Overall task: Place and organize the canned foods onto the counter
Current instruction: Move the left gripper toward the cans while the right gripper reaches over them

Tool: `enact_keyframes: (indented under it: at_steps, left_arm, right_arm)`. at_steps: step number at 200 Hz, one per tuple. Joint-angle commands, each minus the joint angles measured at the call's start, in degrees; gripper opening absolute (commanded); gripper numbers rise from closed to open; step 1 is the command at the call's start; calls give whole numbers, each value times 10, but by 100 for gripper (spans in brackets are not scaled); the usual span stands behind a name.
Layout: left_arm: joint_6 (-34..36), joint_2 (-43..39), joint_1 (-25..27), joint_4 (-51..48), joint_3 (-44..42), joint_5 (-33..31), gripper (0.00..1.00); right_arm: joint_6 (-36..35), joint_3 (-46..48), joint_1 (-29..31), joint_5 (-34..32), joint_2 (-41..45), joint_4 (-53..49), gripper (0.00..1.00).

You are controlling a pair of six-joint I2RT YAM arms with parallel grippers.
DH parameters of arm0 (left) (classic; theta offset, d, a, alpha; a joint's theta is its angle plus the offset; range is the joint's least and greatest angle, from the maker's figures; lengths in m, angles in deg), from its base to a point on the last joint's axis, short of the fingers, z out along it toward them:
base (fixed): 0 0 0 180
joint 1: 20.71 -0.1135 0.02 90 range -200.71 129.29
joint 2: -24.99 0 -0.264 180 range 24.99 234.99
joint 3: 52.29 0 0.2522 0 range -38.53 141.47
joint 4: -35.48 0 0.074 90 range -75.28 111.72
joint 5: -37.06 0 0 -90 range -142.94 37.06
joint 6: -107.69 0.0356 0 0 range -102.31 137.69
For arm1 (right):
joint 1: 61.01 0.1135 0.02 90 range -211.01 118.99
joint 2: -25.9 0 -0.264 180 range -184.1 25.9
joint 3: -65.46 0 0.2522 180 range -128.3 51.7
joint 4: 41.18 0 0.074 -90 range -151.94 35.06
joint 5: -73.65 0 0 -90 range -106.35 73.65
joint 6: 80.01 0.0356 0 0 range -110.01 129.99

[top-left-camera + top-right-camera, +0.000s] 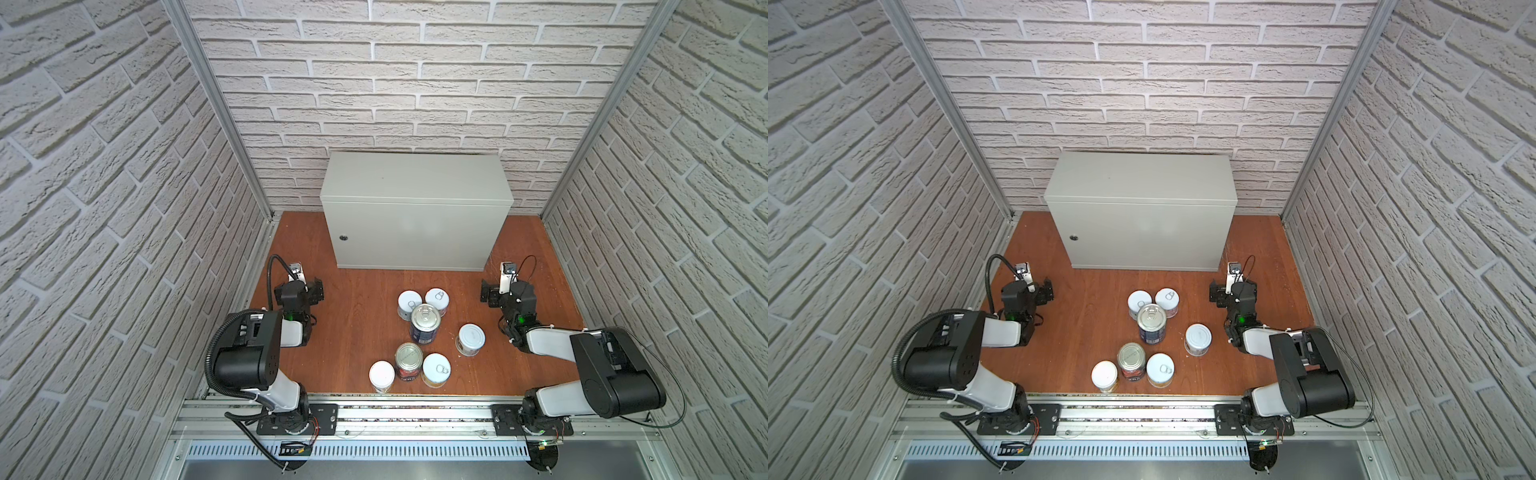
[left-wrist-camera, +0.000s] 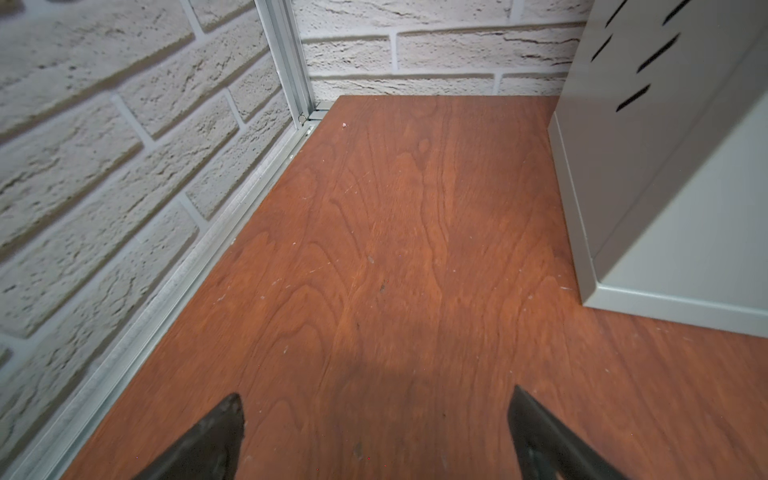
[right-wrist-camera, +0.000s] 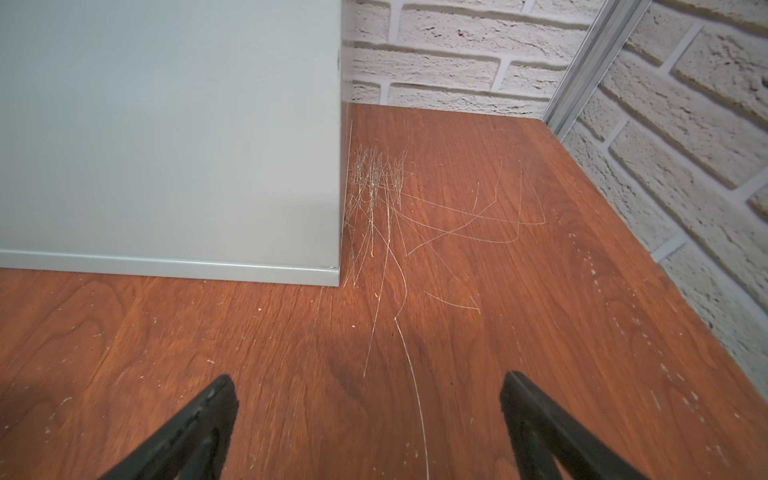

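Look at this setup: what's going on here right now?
Nothing is being handled yet. Seven cans stand clustered on the wooden floor in front of the grey counter, whose top holds nothing. The left gripper and right gripper both hang open, either side of the cans, holding nothing.

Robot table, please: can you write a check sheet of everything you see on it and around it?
Surface: wooden floor, with pale scratches beside the counter corner.
Job's things: seven cans upright on the floor, none on the counter.
Clutter: nothing seen.
Grippers: left gripper and right gripper open, holding nothing, over bare floor.
Cables: black hose loops along the left arm, away from the cans.
Surroundings: brick walls on three sides.
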Motion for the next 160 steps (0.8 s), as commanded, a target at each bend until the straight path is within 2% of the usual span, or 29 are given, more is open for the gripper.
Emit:
enact_keyframes:
  at_steps: [1, 12, 26, 42, 75, 107, 160]
  left_arm:
    - [20, -72, 25, -31, 13, -72, 98]
    - [38, -108, 50, -93, 38, -105, 98]
    - [30, -141, 78, -110, 48, -157, 98]
    - [5, -186, 101, -137, 54, -172, 98]
    - [-28, -247, 171, -276, 105, -262, 98]
    - [-26, -276, 250, -359, 124, -299, 98]
    - [-102, -301, 339, -520, 164, -303, 98]
  right_arm:
    - [10, -68, 11, -46, 69, -134, 100]
    - [36, -74, 11, -49, 97, -158, 100]
    - [53, -78, 11, -28, 135, -184, 100]
    - [82, -108, 11, -24, 183, -276, 100]
    - [117, -164, 10, -25, 266, -444, 100]
    - [135, -194, 11, -20, 325, -567, 100]
    - [209, -208, 10, 7, 435, -697, 100]
